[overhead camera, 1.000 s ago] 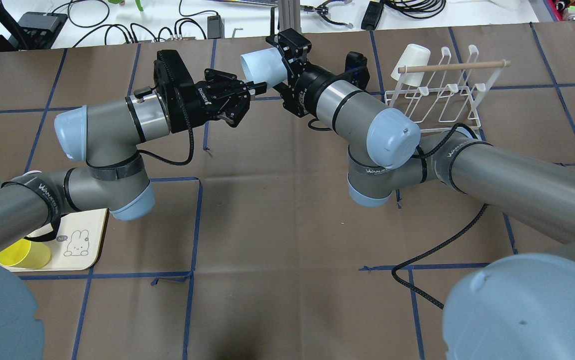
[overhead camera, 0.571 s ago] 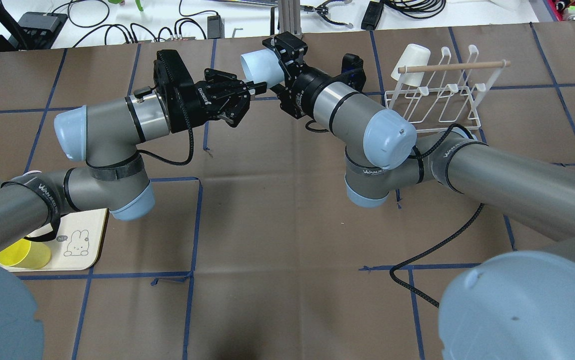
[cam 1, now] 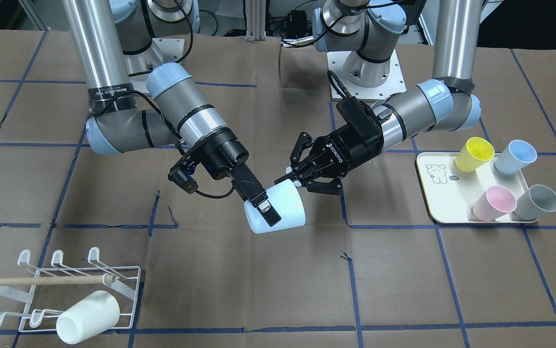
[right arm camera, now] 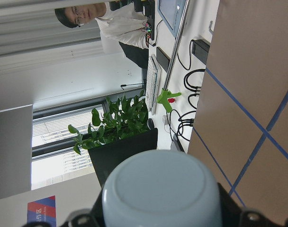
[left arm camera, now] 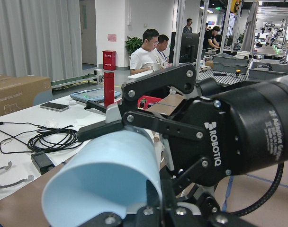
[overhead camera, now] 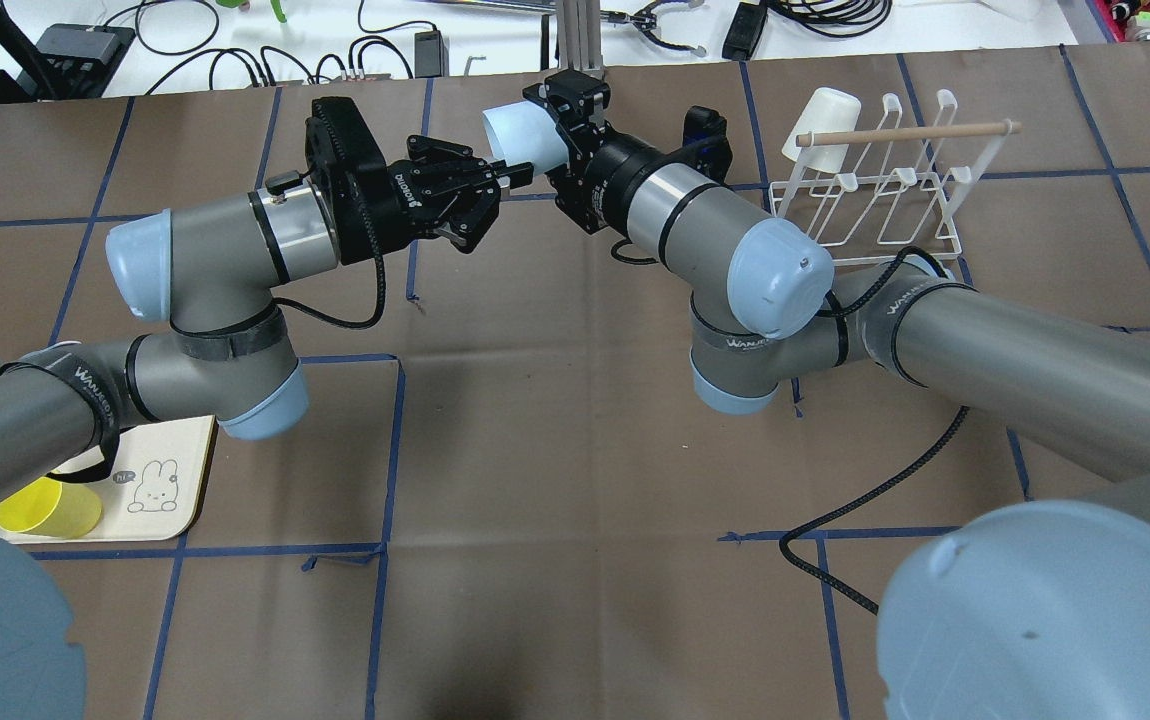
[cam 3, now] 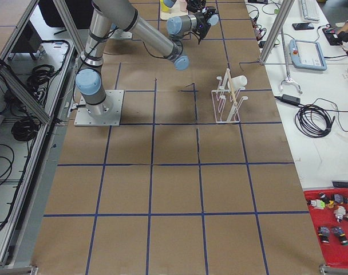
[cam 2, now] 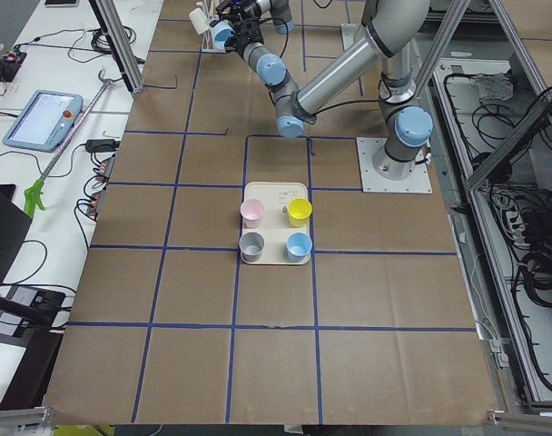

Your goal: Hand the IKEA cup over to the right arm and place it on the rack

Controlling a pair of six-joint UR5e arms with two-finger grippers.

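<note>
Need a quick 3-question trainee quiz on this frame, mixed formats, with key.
1. True or false: the rack holds no cup.
2. How many cups sit on the tray? A two, B four, C six.
3. Fill in: the ___ gripper clamps the pale blue cup.
Key: 1 false, a white cup sits on it. 2 B. 3 right gripper.
</note>
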